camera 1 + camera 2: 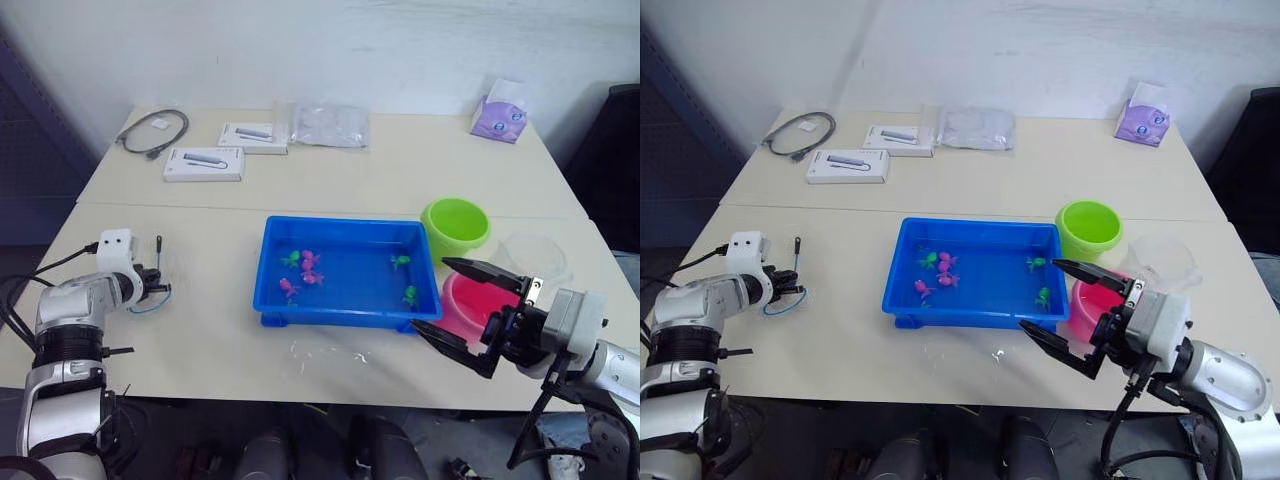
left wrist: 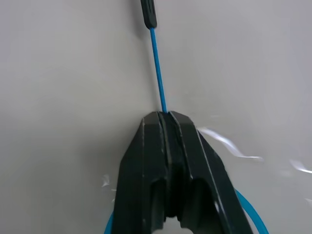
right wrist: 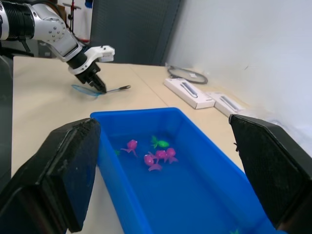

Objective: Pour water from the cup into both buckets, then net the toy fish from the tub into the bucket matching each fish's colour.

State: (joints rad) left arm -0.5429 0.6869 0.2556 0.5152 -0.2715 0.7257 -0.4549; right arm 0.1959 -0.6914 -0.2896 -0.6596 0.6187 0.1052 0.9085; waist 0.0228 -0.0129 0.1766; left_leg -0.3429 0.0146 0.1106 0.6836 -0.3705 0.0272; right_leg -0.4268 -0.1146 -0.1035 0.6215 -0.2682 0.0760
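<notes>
My left gripper (image 1: 150, 283) sits at the middle left of the head frame, its fingers pressed together on the net (image 2: 157, 68). In the wrist picture the thin blue shaft comes straight out from between the closed tips, and the dark handle end is cut off by the frame edge. The hoop's blue rim just peeks out beside the fingers, mostly covered by them.

My right gripper (image 1: 467, 310) is at the lower right, spread wide and holding nothing. It half covers the pink bucket (image 1: 468, 300). The green bucket (image 1: 455, 225) stands just above it.

The tub (image 1: 270, 262) is at the centre, with pink and green toy fish (image 1: 310, 262) inside. Any water in it I cannot make out.

The cup (image 1: 535, 252) is faint at the right, so clear that I can barely trace its outline.
</notes>
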